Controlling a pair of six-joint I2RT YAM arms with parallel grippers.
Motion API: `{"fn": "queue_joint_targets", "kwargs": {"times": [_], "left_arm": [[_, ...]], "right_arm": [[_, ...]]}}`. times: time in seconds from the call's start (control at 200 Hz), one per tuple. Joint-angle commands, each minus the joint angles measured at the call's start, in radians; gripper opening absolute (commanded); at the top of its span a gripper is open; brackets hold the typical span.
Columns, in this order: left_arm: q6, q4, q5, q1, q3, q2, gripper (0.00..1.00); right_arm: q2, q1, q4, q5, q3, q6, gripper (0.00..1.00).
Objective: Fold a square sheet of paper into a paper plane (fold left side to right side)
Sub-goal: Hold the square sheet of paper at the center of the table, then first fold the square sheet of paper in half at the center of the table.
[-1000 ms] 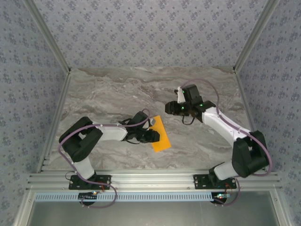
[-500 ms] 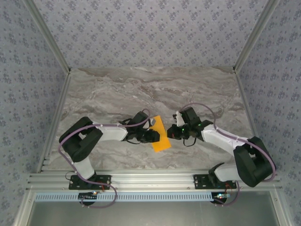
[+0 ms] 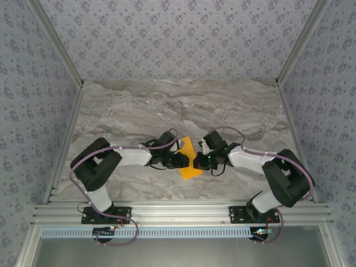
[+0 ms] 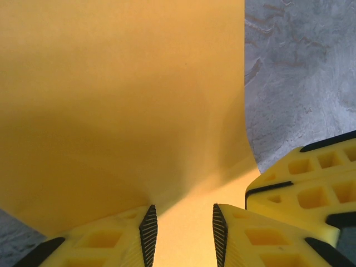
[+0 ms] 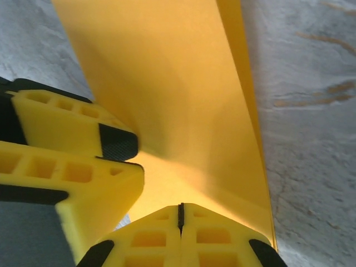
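Observation:
The square sheet of paper [image 3: 189,162] lies on the marble table as a narrow orange-yellow folded strip, slanting between the two arms. My left gripper [image 3: 181,160] rests on its left edge, fingers apart, with the sheet [image 4: 111,83] under them and nothing pinched between the pads [image 4: 148,233]. My right gripper [image 3: 201,161] is shut, and its joined tips [image 5: 180,214] press down on the paper [image 5: 178,83] from the right. The paper's top layer bows up slightly between the grippers. The left gripper's fingers [image 5: 67,150] sit close beside the right one.
The grey marble table [image 3: 139,111] stretches behind and to both sides of the paper. Aluminium rails [image 3: 178,214] run along the near edge by the arm bases. Patterned walls enclose the back and sides.
My right arm swung from the back right down to the paper's right side, and its jaws went from apart to shut. The left gripper and the paper stayed put.

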State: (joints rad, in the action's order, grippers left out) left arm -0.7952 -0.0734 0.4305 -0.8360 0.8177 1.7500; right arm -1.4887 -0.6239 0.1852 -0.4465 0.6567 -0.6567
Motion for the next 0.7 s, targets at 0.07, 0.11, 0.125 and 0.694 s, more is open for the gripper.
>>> {"fn": "queue_joint_targets", "kwargs": {"times": [0.07,0.11,0.125,0.694], "left_arm": [[0.005,0.000,-0.029,-0.023,0.031,0.043,0.35],[0.004,0.000,-0.026,-0.021,0.039,0.041,0.35],[0.004,-0.001,-0.026,-0.019,0.043,0.039,0.35],[0.063,0.074,-0.056,0.051,0.112,0.044,0.35]], "right_arm": [[-0.044,-0.002,0.127,0.066,-0.010,0.018,0.00],[-0.055,-0.002,0.139,0.076,-0.008,0.019,0.00],[-0.061,-0.002,0.144,0.079,-0.008,0.020,0.00],[-0.122,-0.005,0.195,0.145,0.010,0.067,0.00]]}}
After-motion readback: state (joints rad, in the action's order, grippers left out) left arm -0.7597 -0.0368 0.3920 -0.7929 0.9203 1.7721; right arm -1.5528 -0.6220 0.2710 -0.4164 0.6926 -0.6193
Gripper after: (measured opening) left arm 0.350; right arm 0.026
